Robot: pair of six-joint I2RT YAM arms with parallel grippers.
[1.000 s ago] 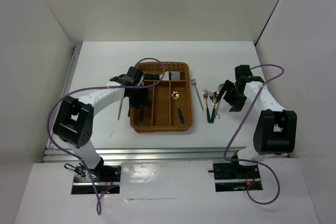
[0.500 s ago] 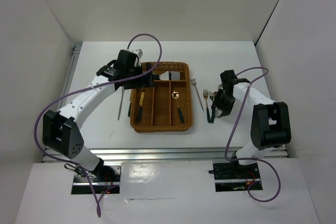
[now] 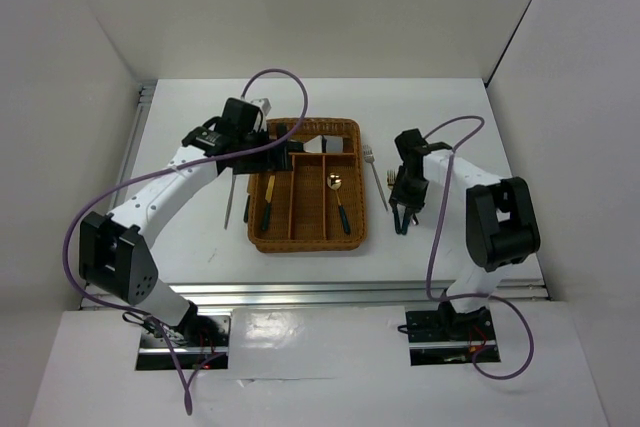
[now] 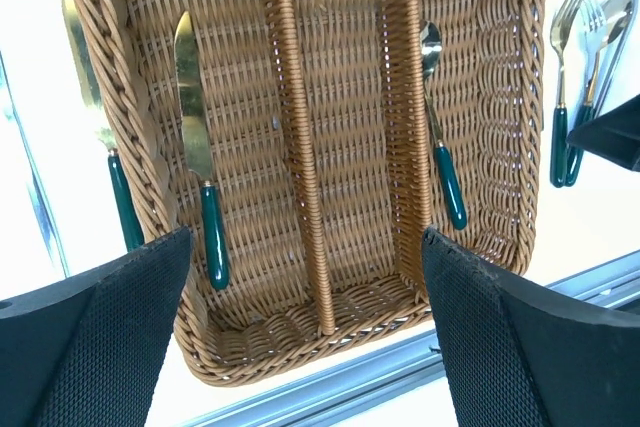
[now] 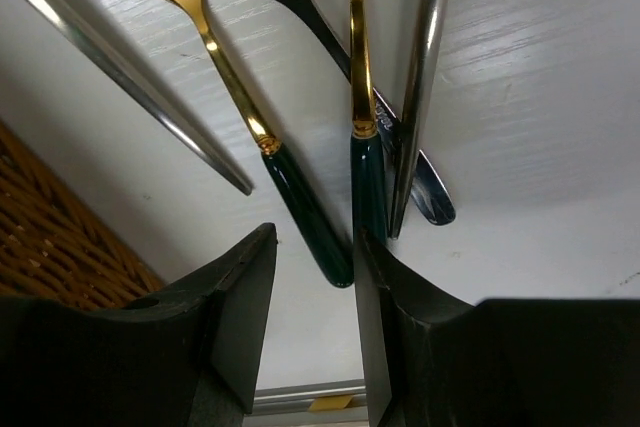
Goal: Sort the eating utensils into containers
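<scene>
Left tool (image 4: pixel 305 237), jaws wide apart and empty, hangs over the wicker tray (image 4: pixel 135 157), whose left slot contains a gold knife (image 4: pixel 195 137) and right slot a gold spoon (image 4: pixel 440 137); right tool (image 5: pixel 312 257), fingers narrowly apart, straddles the green handle end of a gold fork (image 5: pixel 250 127) lying on the worktop (image 5: pixel 520 97) beside the tray, grip not determinable.

Heads of the green-handled utensils (image 5: pixel 300 212) run off the right wrist view's top edge.

Plain white walls (image 3: pixel 300 7) enclose a white table (image 3: pixel 330 267) — metal rail (image 3: pixel 300 293) along its near edge — evenly lit
</scene>
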